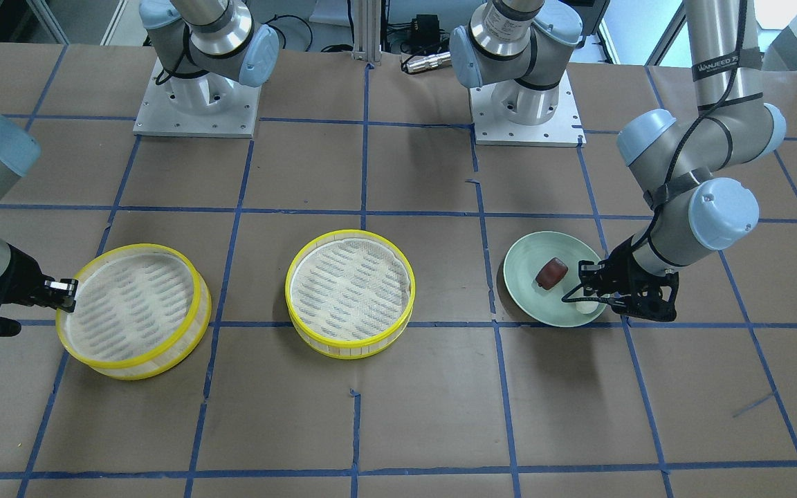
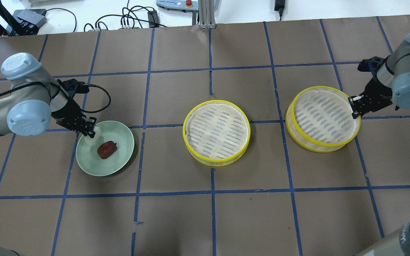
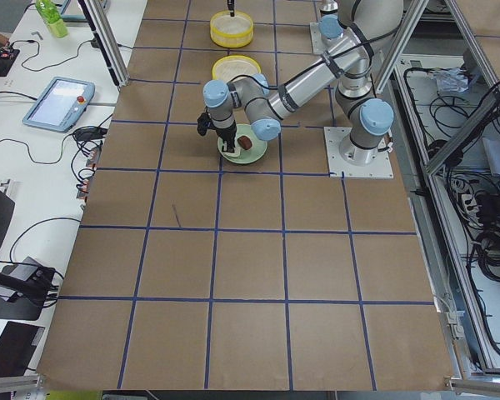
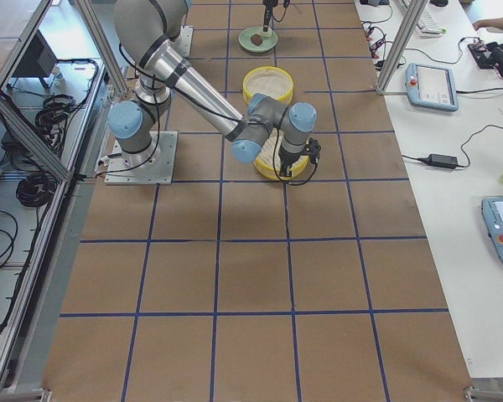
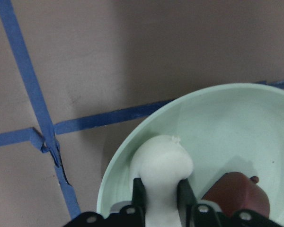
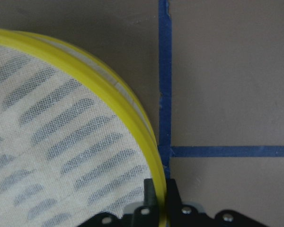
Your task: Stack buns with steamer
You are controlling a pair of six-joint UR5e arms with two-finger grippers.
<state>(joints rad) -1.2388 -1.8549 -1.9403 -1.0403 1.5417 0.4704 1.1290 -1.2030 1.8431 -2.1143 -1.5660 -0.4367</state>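
Overhead exterior view, single moment.

Worktop [image 2: 212, 220]: brown, gridded with blue tape.

Left arm [image 2: 23, 106]: bent in over the plate from the worktop's left end. Right arm [image 2: 404, 81]: reached in at the opposite end.

Middle steamer [image 2: 216, 132]: yellow-rimmed, mesh-lined, set flat near the worktop's centre, with nothing in it and touched by neither hand.

Outer steamer [image 2: 323, 118]: same make, well apart from the middle steamer, on the right arm's side. It is seen slightly tilted. Whether any part is clear of the worktop cannot be told.

Plate [image 2: 121, 142]: pale green, on the left arm's side, well apart from both steamers.

Right hand [image 2: 354, 106]: closed narrow on the outer steamer's yellow rim. In the wrist view one finger [image 6: 149, 191] is seen inside the rim and one outside.

Left hand [image 2: 90, 131]: closed on the white bun at the plate's edge nearest the arm.

Brown bun [image 2: 106, 149]: lying near the plate's middle, just beside the white bun.

White bun [image 5: 161, 163]: pinched between both fingers, its rounded top protruding past them, over the plate's inner rim. Contact with the plate cannot be judged.
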